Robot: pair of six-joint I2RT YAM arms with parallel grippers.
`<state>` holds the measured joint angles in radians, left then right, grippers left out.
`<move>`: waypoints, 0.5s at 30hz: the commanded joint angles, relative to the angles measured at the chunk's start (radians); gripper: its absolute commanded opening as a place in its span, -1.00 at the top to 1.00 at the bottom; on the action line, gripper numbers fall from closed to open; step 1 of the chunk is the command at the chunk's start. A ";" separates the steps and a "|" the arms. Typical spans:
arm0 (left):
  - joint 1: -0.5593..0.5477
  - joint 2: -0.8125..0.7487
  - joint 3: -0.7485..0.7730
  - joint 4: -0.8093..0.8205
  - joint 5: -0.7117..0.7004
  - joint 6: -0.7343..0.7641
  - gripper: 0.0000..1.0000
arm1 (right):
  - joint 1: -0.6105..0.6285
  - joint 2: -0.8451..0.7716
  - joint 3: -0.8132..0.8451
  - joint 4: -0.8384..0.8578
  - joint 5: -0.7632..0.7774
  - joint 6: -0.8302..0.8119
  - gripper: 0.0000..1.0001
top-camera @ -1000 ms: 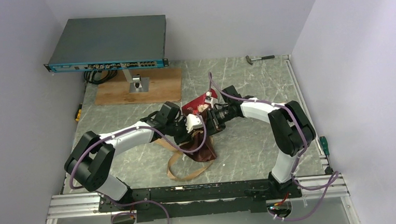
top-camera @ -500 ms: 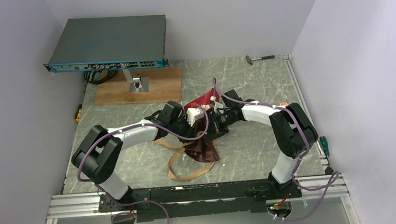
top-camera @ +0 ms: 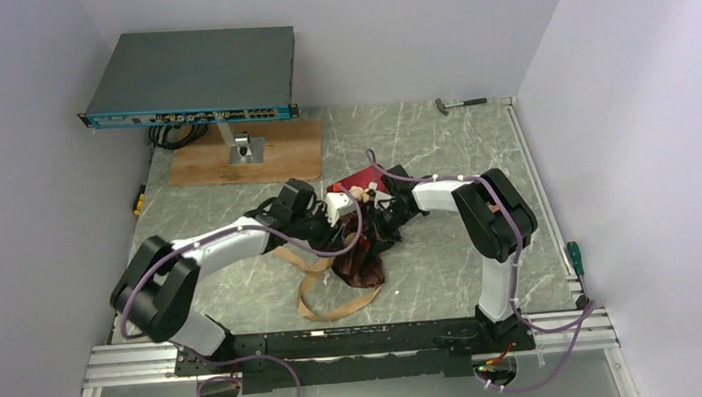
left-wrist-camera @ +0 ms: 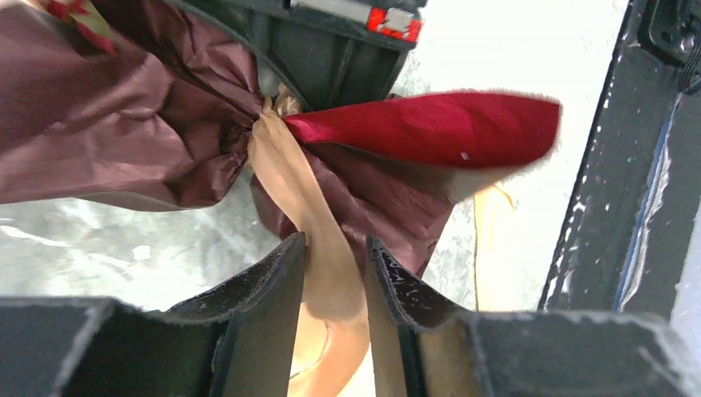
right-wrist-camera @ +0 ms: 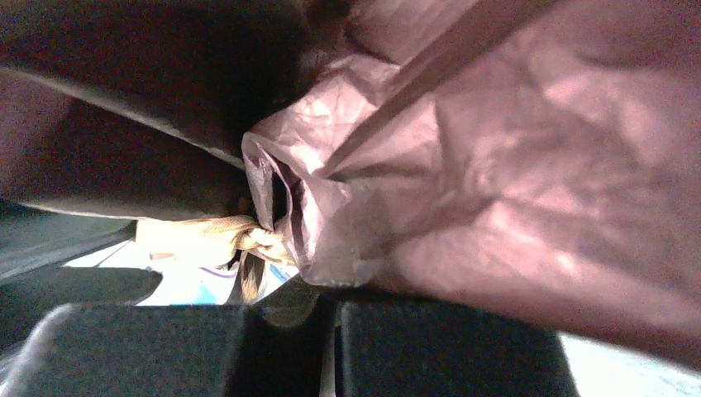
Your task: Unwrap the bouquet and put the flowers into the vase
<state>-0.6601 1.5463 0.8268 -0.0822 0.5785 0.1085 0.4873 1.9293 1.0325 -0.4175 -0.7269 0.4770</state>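
Two hands are bunched up at the bouquet, which is lying mid-counter between the arms, with the flowers showing near its far end. The right hand is clamped fully shut on the bouquet's crinkled neck, right beside the knot, so the bundle is anchored there. The left hand is only partly open, with the ribbon running down between its fingers. No real pinch can be made out, so the ribbon is best counted as loose for now. The step in hand looks like getting the tie undone. It'd probably be done best with the ribbon pinched a little below the knot and drawn straight away from the right hand, along the tail's own line, so the loop gets slipped rather than cinched tighter. The anchor should be held firm but not dragged, since thin stems are likely squeezed inside that neck and could be snapped. Slack ought to be taken up slowly, and if the whole bundle gets pulled along, the wrong tail has likely been picked. The vase can't be spotted in any view right now, so it'll have to be located before anything gets lifted.
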 commanded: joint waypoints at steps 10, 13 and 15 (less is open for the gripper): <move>0.058 -0.035 0.096 -0.044 0.093 0.429 0.25 | 0.019 0.011 -0.023 0.036 0.248 -0.091 1.00; 0.042 0.053 0.133 0.004 0.078 0.421 0.18 | 0.019 0.021 -0.016 0.035 0.241 -0.103 1.00; 0.038 0.101 0.155 0.015 0.089 0.410 0.11 | 0.018 0.023 -0.018 0.038 0.242 -0.106 1.00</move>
<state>-0.6079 1.5707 0.9218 -0.1257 0.6243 0.4900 0.5056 1.8988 1.0229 -0.4095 -0.6739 0.4454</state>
